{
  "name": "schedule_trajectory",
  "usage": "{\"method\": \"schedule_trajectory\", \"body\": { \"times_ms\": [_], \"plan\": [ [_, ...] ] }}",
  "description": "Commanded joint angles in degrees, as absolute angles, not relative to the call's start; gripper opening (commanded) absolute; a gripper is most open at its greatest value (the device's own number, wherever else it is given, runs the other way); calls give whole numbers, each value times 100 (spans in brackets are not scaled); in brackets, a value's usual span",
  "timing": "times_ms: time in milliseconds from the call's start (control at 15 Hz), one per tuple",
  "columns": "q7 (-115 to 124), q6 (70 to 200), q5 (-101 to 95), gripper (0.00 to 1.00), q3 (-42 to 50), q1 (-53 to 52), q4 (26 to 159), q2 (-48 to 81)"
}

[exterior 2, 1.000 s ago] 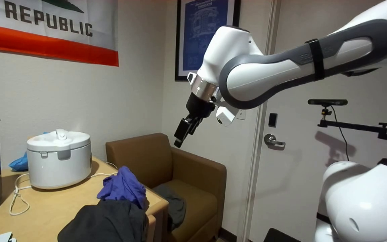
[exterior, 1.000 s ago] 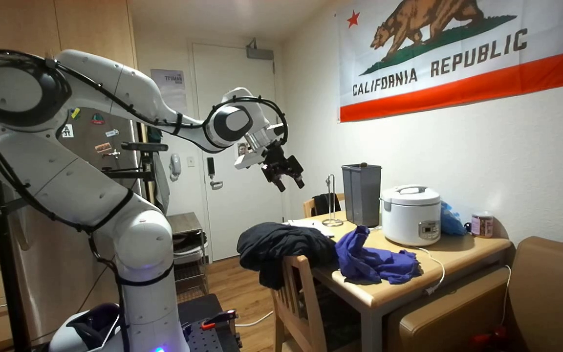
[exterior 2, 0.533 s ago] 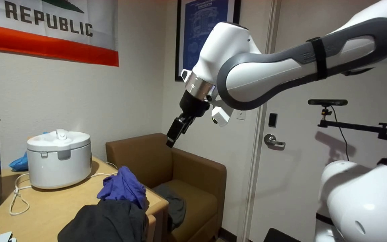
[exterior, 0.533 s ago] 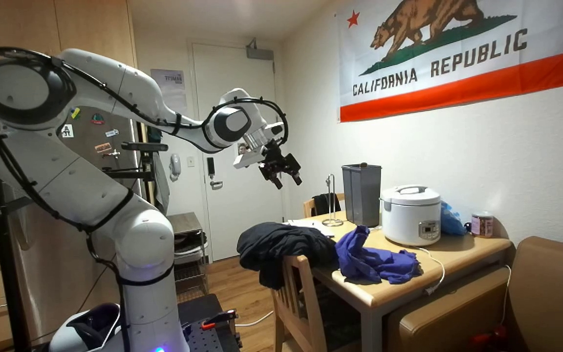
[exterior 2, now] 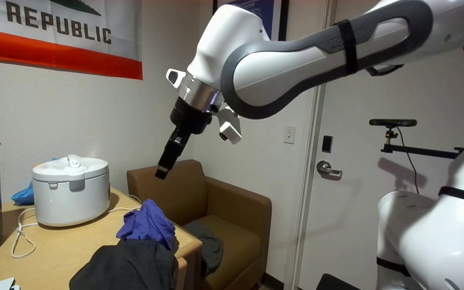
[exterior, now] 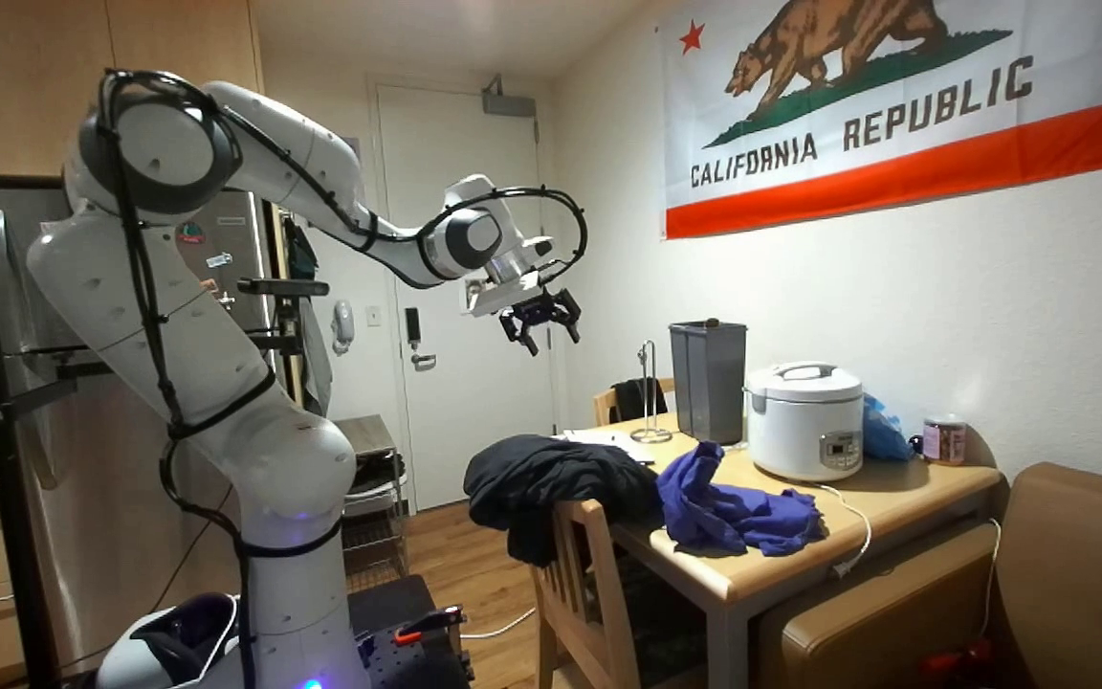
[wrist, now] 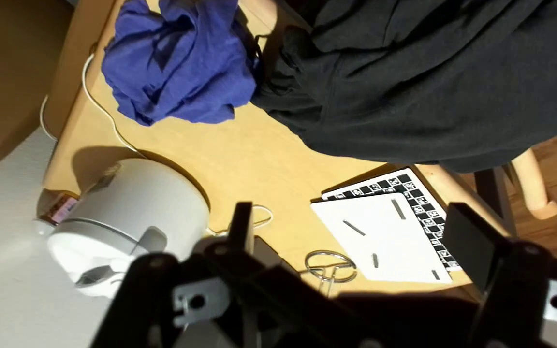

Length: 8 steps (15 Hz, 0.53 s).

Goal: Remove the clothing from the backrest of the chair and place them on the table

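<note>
Black clothing [exterior: 551,474] unmoved over backrest [exterior: 603,550], end effector [exterior: 554,344], spread wide & empty, shifted vs. prev. sec

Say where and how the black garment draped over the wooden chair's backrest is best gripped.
Probably by the bunched folds on top of the black garment, from above: they bulge up, limp and creased, over the backrest, and the open gripper hangs higher than them. The end hanging down beside the backrest looks likelier to snag.
</note>
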<state>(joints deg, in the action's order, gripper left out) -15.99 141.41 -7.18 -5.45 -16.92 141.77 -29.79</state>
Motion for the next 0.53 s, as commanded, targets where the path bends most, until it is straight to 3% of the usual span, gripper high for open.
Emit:
{"method": "schedule_trajectory", "body": {
  "times_ms": [0,467],
  "plan": [
    [-1727,14125,-670,100,-610,-1655,14029,-2820],
    [-1814,14259,-500,100,-511,-1654,13880,-2495]
  ]
}}
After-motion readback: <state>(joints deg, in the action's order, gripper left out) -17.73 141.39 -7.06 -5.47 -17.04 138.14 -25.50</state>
